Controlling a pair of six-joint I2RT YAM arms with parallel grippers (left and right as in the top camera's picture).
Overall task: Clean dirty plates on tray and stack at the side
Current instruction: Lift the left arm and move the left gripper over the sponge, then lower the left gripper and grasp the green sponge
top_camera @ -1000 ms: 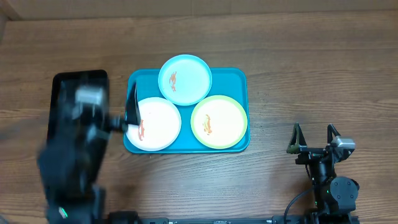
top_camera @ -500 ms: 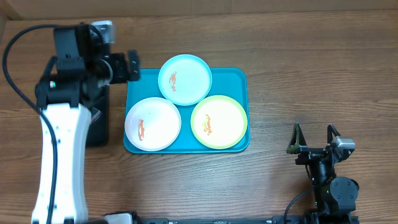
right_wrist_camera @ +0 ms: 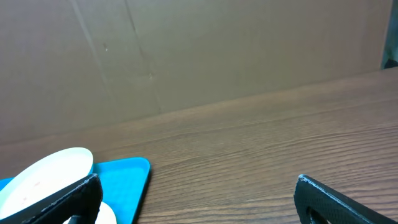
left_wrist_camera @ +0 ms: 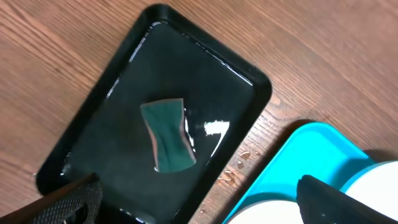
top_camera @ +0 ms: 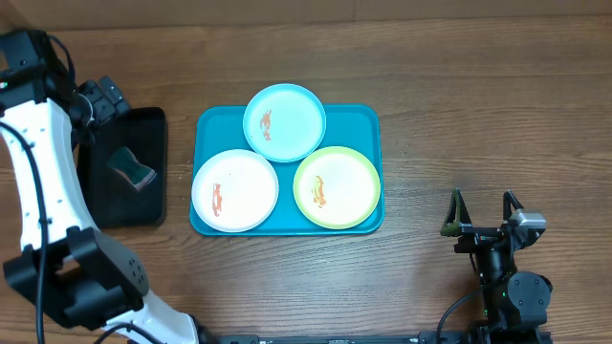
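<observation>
The teal tray [top_camera: 363, 119] holds three plates: light blue [top_camera: 284, 122] at the back, white [top_camera: 235, 189] at front left, yellow-green rimmed [top_camera: 337, 186] at front right. Each has an orange-red smear. My left gripper [top_camera: 107, 97] is open and empty, above the far corner of the black tray [top_camera: 100, 205]. In the left wrist view its fingers [left_wrist_camera: 202, 205] frame the black tray [left_wrist_camera: 124, 93], the teal tray's corner [left_wrist_camera: 298, 162] and the white plate's edge [left_wrist_camera: 385, 180]. My right gripper [top_camera: 485, 210] is open and empty, right of the teal tray.
A green sponge [top_camera: 131, 167] lies in the wet black tray; it also shows in the left wrist view [left_wrist_camera: 169, 135]. The right wrist view shows the open fingers [right_wrist_camera: 199, 205], the teal tray's corner [right_wrist_camera: 127, 180], a pale plate [right_wrist_camera: 50, 171] and a cardboard wall [right_wrist_camera: 217, 50].
My left arm has swung from the white plate's left edge back and to the left, past the tray's corner. The sponge now shows in the black tray. The right arm has not moved.
</observation>
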